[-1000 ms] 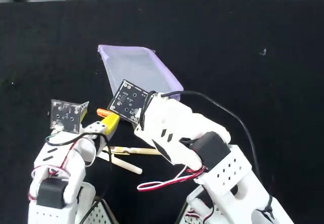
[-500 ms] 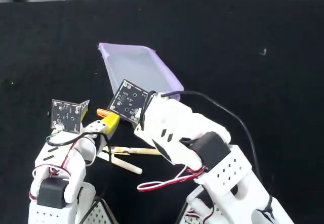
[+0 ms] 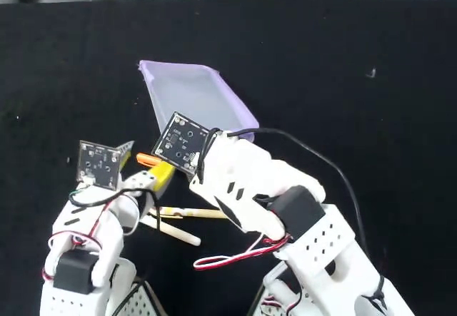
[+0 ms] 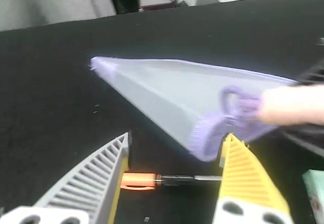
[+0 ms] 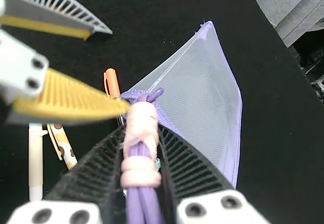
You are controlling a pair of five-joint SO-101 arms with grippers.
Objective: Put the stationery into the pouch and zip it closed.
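On the black surface [image 3: 357, 116], a little left of the middle, sits the purple pouch [image 3: 189, 95], and the right arm [image 3: 250, 180] has its jaws clamped on the pink zip cord [image 5: 142, 133] at the pouch's near corner. Just beside that corner lies an orange pen [image 3: 146, 160], with the left arm [image 3: 93, 216] holding its jaws open above it. Two pale pens [image 3: 182, 213] lie nearer the arms' bases.
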